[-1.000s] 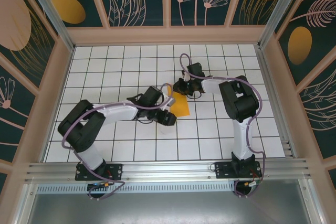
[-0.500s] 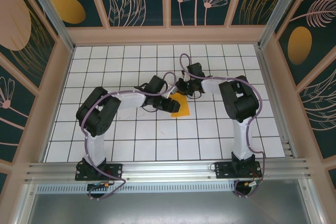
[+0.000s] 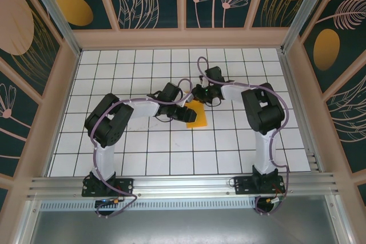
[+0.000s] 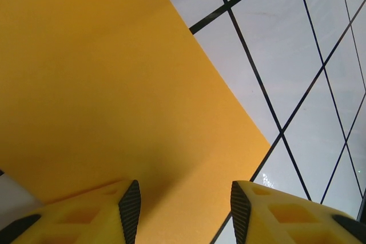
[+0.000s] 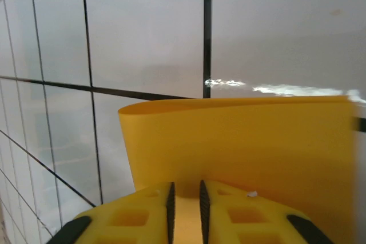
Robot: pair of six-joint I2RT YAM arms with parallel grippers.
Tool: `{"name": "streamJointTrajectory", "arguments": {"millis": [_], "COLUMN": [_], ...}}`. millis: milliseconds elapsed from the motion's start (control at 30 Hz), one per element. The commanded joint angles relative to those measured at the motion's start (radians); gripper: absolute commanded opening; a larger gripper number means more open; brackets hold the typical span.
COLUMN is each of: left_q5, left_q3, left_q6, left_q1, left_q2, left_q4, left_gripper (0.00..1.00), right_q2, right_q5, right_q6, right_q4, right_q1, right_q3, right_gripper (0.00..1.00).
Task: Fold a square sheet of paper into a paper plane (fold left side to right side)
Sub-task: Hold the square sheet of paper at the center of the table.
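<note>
The square sheet of paper (image 3: 198, 116) lies doubled over on the white grid table, orange-yellow, near the middle. In the right wrist view the sheet (image 5: 240, 141) curls up in a rounded loop just ahead of my fingers. My right gripper (image 3: 201, 96) is at the sheet's far edge; its jaws (image 5: 186, 198) stand a narrow gap apart with paper running between them. My left gripper (image 3: 186, 114) is low over the sheet's left part. It is open (image 4: 185, 212), its pads (image 4: 130, 210) spread wide above the flat paper (image 4: 114, 84), gripping nothing.
The tiled table (image 3: 143, 152) is boxed in by patterned walls on three sides and an aluminium rail (image 3: 171, 186) at the near edge. A purple cable (image 3: 200, 67) loops up behind the right wrist. Both forearms meet at the centre.
The left arm has swung right and its elbow has risen, bringing its gripper onto the sheet's left part. The right arm has hardly moved.
</note>
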Motion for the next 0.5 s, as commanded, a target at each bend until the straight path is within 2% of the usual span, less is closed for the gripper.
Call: {"name": "streamJointTrajectory", "arguments": {"millis": [0,67,200,233,267,333,467], "left_q5": [-0.051,-0.052,-0.056,-0.057,-0.058,-0.063,-0.072], "left_q3": [-0.039,-0.038,-0.034,-0.033,-0.032,-0.026,-0.021], "left_q6": [-0.012,-0.016,-0.021,-0.021,-0.022,-0.026,-0.03], "left_q1": [-0.01,-0.009,-0.009,-0.01,-0.011,-0.011,-0.012], "left_q2": [0.046,0.046,0.044,0.043,0.04,0.038,0.033], "left_q4": [-0.028,-0.03,-0.033,-0.033,-0.034,-0.04,-0.047], "left_gripper": [0.49,0.49,0.49,0.49,0.49,0.49,0.49], "right_q2": [-0.145,-0.193,-0.298,-0.319,-0.345,-0.389,-0.425], "right_q5": [0.026,0.038,0.053,0.053,0.049,0.016,-0.059], "right_q6": [-0.034,-0.05,-0.068,-0.07,-0.068,-0.053,0.005], "right_q4": [-0.065,-0.093,-0.124,-0.129,-0.127,-0.101,-0.011], "right_q1": [-0.054,-0.072,-0.096,-0.097,-0.096,-0.087,-0.033], "right_q3": [0.026,-0.002,-0.128,-0.162,-0.206,-0.298,-0.434], "right_gripper": [0.34,0.4,0.4,0.37,0.29,0.19,0.13]}}
